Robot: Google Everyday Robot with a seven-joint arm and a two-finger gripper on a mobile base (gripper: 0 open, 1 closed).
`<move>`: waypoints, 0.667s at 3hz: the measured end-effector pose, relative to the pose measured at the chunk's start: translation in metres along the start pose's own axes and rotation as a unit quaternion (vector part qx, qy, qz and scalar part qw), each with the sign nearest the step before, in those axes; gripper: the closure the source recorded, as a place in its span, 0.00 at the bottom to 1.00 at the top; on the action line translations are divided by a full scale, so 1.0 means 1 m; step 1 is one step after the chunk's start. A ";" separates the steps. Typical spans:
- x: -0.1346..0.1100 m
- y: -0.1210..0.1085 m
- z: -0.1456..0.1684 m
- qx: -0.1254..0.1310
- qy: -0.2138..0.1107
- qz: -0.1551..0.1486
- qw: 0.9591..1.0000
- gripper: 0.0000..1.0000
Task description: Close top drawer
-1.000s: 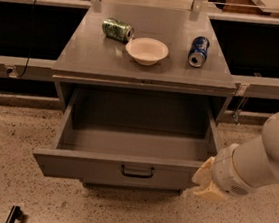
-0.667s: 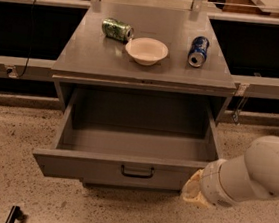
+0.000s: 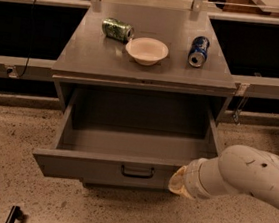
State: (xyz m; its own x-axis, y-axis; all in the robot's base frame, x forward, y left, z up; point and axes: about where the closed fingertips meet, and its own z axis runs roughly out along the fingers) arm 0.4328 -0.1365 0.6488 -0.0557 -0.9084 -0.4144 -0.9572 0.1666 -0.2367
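The top drawer (image 3: 88,167) is a wide, deep grey metal drawer, pulled far out of the cabinet and empty inside. Its front panel carries a small dark bar handle (image 3: 137,171) at centre. My white arm (image 3: 253,177) reaches in from the lower right. My gripper (image 3: 178,182) is at the arm's cream-coloured end, against the right part of the drawer front, just right of the handle.
On the grey cabinet top (image 3: 86,52) lie a green can (image 3: 117,29) on its side, a white bowl (image 3: 146,50) and a blue can (image 3: 198,51). Dark shelving with grey rails flanks the cabinet. A small black object (image 3: 13,216) lies on the speckled floor at lower left.
My arm has moved left and a little lower, bringing the gripper closer to the drawer's handle. The drawer stays as far out as before.
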 end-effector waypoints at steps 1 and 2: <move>-0.003 -0.030 0.016 0.020 -0.005 -0.008 1.000 1.00; -0.003 -0.030 0.016 0.020 -0.005 -0.008 1.000 1.00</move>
State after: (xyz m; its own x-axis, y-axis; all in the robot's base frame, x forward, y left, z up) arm 0.4667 -0.1327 0.6427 -0.0368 -0.9070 -0.4194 -0.9457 0.1673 -0.2789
